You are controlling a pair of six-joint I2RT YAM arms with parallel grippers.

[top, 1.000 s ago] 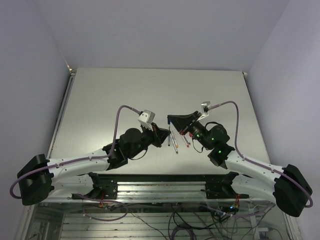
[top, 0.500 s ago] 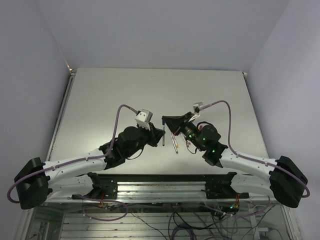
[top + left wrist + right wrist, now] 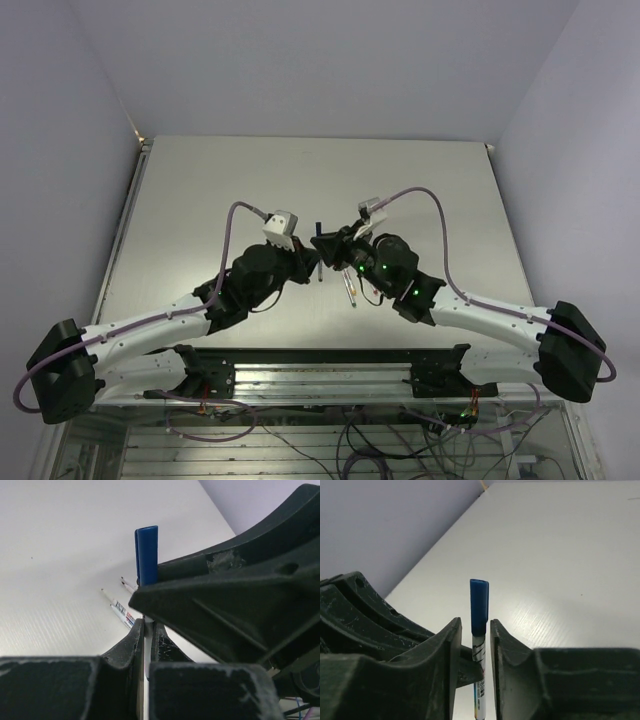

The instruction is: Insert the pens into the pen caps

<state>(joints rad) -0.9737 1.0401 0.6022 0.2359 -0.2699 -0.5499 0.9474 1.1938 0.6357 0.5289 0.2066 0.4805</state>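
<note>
A pen (image 3: 478, 652) with the dark blue pen cap (image 3: 479, 605) on its top end stands upright above the table. My left gripper (image 3: 146, 625) is shut on the pen's pale barrel (image 3: 146, 647), and the blue cap (image 3: 148, 555) rises above its fingers. My right gripper (image 3: 474, 622) stands slightly open around the capped pen, a narrow gap on each side. From above, the left gripper (image 3: 311, 262) and right gripper (image 3: 323, 243) meet at the pen (image 3: 319, 265). Other pens (image 3: 350, 291) lie on the table.
The loose pens (image 3: 121, 613) lie just beyond the grippers on the pale table (image 3: 200, 200). The right gripper's dark body (image 3: 225, 605) fills the right side of the left wrist view. No other caps are in view.
The two grippers have come together and shifted a little to the left. The right jaws have parted slightly from the pen.
</note>
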